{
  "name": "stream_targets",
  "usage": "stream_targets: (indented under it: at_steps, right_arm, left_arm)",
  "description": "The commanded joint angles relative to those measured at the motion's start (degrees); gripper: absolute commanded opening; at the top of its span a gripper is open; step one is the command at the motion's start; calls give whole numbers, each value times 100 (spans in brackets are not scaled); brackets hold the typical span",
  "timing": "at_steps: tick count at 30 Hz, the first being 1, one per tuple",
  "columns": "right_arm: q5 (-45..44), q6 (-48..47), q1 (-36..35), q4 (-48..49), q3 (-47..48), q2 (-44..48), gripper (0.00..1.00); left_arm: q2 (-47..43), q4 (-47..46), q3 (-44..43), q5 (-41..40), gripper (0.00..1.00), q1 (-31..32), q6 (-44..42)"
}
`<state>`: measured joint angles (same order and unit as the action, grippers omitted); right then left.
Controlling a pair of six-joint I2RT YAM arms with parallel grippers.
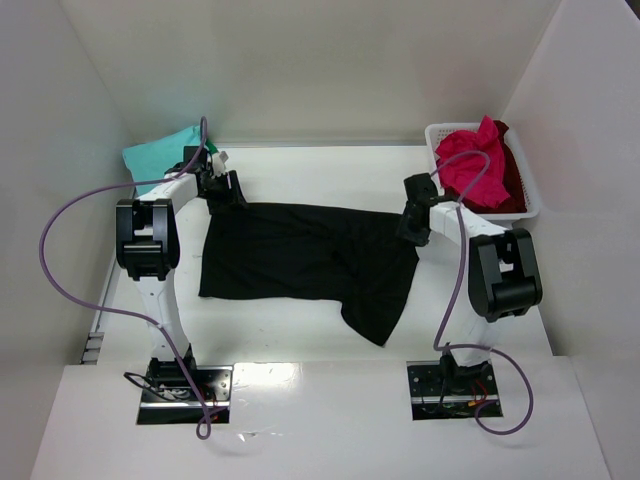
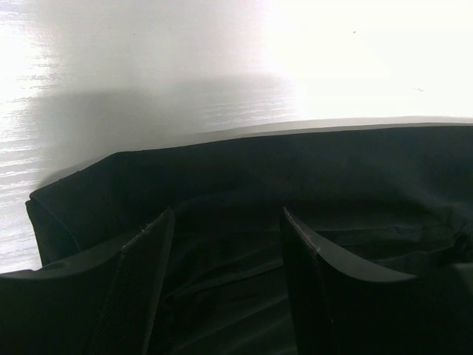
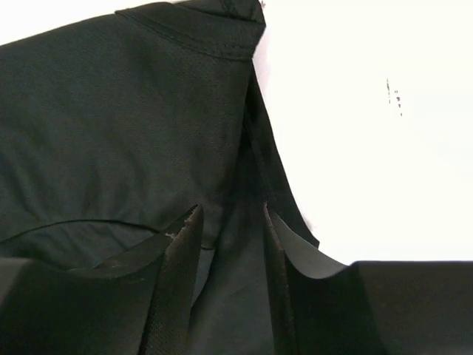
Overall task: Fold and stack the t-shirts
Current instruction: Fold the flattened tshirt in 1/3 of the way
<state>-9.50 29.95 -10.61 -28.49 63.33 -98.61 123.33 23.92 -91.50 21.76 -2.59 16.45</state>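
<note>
A black t-shirt (image 1: 300, 255) lies spread on the white table, one corner trailing toward the near right. My left gripper (image 1: 225, 190) sits at its far left corner; in the left wrist view the left gripper (image 2: 227, 214) is open, its fingers wide apart over the black t-shirt (image 2: 295, 170), just behind the shirt's edge. My right gripper (image 1: 412, 225) is at the far right corner. In the right wrist view the right gripper (image 3: 230, 211) is open, with a raised fold of the black t-shirt (image 3: 111, 111) between its fingers.
A teal t-shirt (image 1: 160, 155) lies folded at the far left behind the left arm. A white lattice basket (image 1: 530, 200) at the far right holds a pink-red t-shirt (image 1: 468, 165) on a dark red t-shirt (image 1: 512, 175). White walls enclose the table.
</note>
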Motion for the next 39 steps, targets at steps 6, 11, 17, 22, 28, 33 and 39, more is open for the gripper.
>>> stream_targets:
  at_steps: [6, 11, 17, 22, 28, 33, 39]
  right_arm:
    - [-43, 2, 6, 546, -41, -343, 44]
    - [79, 2, 6, 608, 126, -554, 43]
    - [80, 54, 6, 792, 127, -554, 43]
    - [80, 54, 6, 854, 65, -554, 33]
    - [80, 54, 6, 784, 197, -730, 19]
    - [-96, 54, 6, 669, 250, -625, 13]
    - [-254, -59, 6, 468, 373, -572, 34]
  left_arm:
    - [-2, 51, 63, 75, 67, -40, -133]
    - [51, 51, 63, 74, 67, -40, -133]
    - [51, 51, 115, 74, 67, -40, -133]
    - [51, 51, 115, 74, 67, -40, -133]
    - [104, 51, 115, 74, 67, -40, -133]
    - [104, 51, 115, 74, 67, -40, -133]
    - [156, 104, 115, 74, 67, -40, -133]
